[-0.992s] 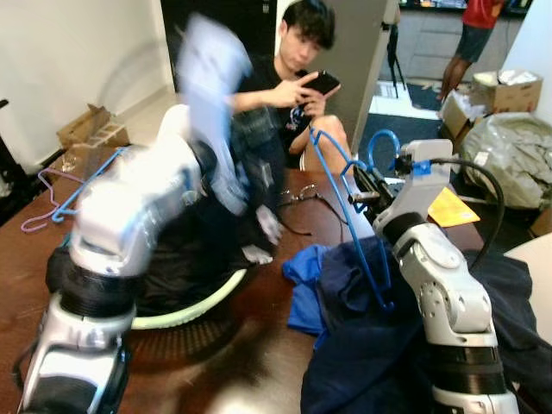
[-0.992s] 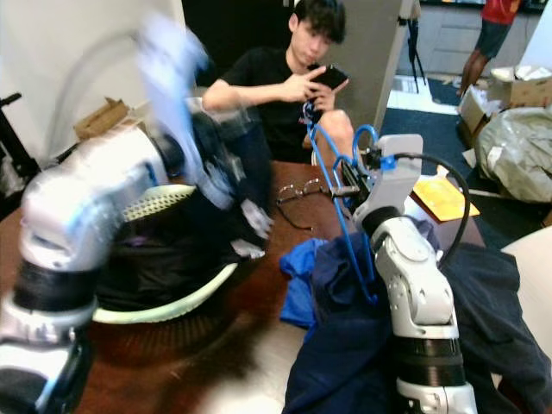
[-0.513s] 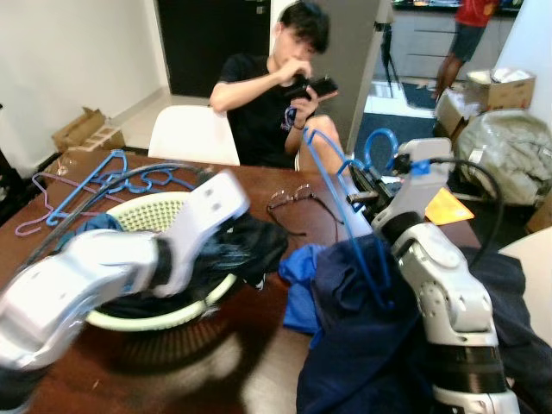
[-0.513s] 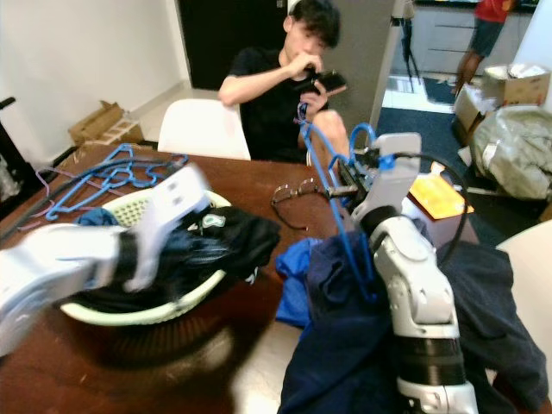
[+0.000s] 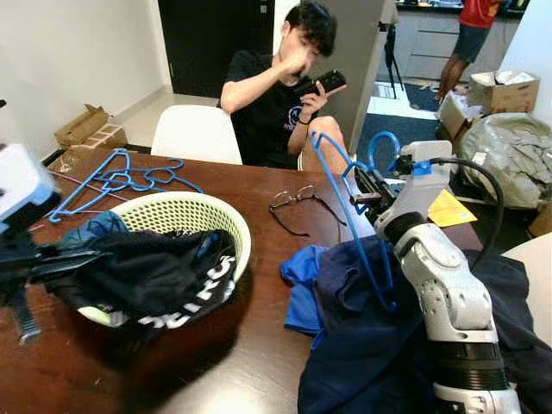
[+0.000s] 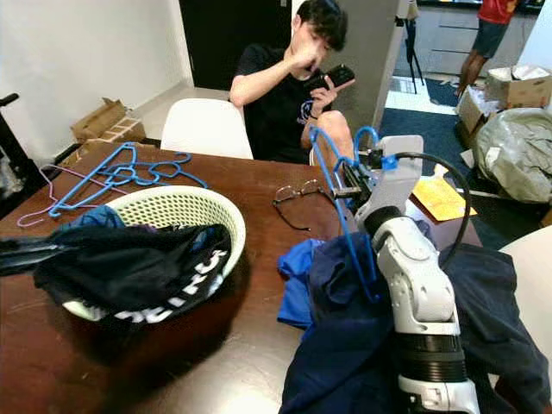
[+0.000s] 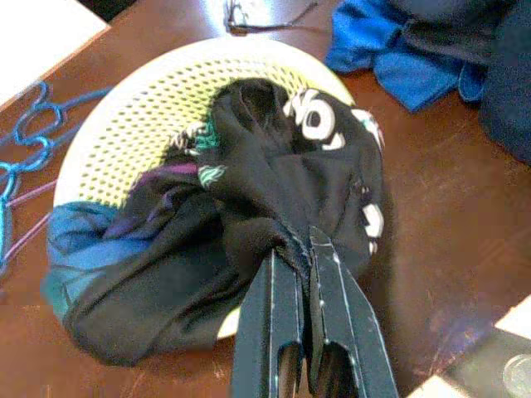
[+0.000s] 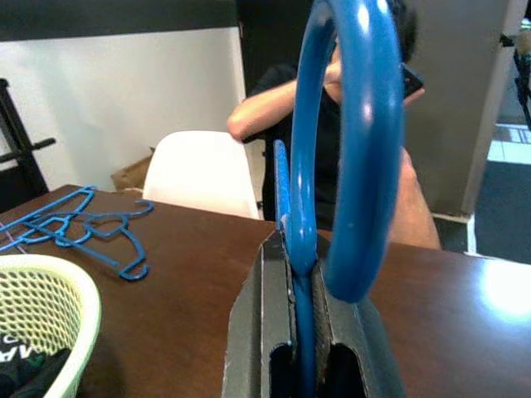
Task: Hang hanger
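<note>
The right end effector [image 8: 300,348] has its two black fingers pressed on the blue hanger [image 5: 345,203], pinching the wire just below the hook, which curls up in front of the wrist camera. That hanger stands upright beside the basket [image 5: 226,226], on its right, with its lower part in plain view over the dark navy garment [image 5: 362,336] heaped on the counter [image 5: 259,345]. A brighter blue cloth [image 5: 302,289] peeks out from under the navy heap, between it and the basket.

The left end effector [image 7: 300,257] has its fingers closed on a fold of the black garment [image 7: 274,191] (white lettering shows on it), which spills over the near rim of the pale green basket. A teal and blue cloth [image 7: 75,240] lies in the basket too, at its left side.

Beyond the basket, a tangle of blue hangers [image 5: 116,177] lies flat on the counter, with a pink one [image 6: 39,194] just beside them. A pair of glasses [image 5: 293,203] rests between the basket and the upright hanger. Behind the counter a person [image 5: 276,86] sits holding a phone [image 5: 323,82], next to a white chair [image 5: 197,134].
</note>
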`<state>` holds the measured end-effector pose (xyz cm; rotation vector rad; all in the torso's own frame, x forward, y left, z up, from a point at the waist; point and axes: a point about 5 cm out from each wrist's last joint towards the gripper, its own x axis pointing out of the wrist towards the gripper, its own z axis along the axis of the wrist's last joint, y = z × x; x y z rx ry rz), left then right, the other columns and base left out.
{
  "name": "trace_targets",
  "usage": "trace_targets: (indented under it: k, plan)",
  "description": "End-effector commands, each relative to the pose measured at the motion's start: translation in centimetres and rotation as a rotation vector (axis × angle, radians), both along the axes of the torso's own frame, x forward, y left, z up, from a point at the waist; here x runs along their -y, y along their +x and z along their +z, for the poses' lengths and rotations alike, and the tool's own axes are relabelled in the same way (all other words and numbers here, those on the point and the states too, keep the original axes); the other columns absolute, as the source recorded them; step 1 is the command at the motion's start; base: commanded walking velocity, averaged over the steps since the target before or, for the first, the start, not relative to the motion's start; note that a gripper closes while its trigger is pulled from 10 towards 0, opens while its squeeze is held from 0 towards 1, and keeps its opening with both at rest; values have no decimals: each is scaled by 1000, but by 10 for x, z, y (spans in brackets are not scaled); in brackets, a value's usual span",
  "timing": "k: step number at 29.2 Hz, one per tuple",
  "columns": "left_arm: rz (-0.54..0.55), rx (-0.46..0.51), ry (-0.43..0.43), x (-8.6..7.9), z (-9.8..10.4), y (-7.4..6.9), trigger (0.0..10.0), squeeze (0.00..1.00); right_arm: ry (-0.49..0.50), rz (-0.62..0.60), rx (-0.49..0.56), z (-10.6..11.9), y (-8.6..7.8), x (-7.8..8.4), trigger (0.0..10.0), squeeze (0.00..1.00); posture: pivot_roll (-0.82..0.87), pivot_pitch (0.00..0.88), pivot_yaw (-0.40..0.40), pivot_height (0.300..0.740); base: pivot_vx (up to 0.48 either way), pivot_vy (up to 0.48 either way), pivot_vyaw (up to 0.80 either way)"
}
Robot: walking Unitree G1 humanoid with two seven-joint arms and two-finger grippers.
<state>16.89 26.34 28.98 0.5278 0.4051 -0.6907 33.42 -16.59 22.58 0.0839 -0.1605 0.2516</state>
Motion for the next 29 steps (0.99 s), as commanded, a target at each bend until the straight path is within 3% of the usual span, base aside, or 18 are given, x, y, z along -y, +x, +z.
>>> trace_targets:
  k: [1,3,5,7,9,12,16,17,19,22,26,27,29]
  plan:
    - [-10,-226,15,9,-43,-17,0,0,-2,-1,6,0,1,3,10000,0,140,3,-47,740,0,0,0]
    - [25,-415,23,11,-79,-36,0,0,-5,4,4,0,2,2,10000,0,139,2,-48,740,0,0,0]
    - [56,-468,32,8,-89,-41,0,0,-6,6,4,0,2,2,10000,0,137,1,-48,740,0,0,0]
    - [166,-513,94,-11,-100,-48,0,0,-8,8,3,0,3,3,10000,0,138,0,-56,740,0,0,0]
    - [299,-463,172,-38,-92,-48,0,0,-10,11,3,0,3,3,10000,0,146,0,-61,740,0,0,0]
    - [405,-412,277,-64,-79,-50,0,0,-13,16,1,-1,4,3,10000,0,147,0,-60,740,0,0,0]
    - [465,-404,357,-73,-79,-54,0,0,-12,24,0,-2,4,1,10000,0,144,0,-62,740,0,0,0]
    - [517,-379,418,-80,-80,-52,0,0,-12,29,-1,-2,4,0,10000,0,143,0,-65,740,0,0,0]
    - [528,-371,434,-82,-80,-51,0,0,-12,30,-1,-2,4,-1,10000,0,143,0,-65,740,0,0,0]
    - [709,-241,540,-107,-78,-39,0,0,-15,32,-4,-2,4,-1,10000,0,142,0,-66,740,0,0,0]
    - [779,-154,549,-116,-74,-31,0,0,-17,33,-3,-2,4,0,10000,0,137,2,-69,740,0,0,0]
    - [782,-95,521,-114,-72,-24,4706,0,-18,33,-3,-2,4,0,10000,0,137,2,-69,740,0,0,0]
    - [782,-79,514,-113,-72,-22,4706,0,-19,33,-3,-2,4,0,10000,0,137,2,-69,740,0,0,0]
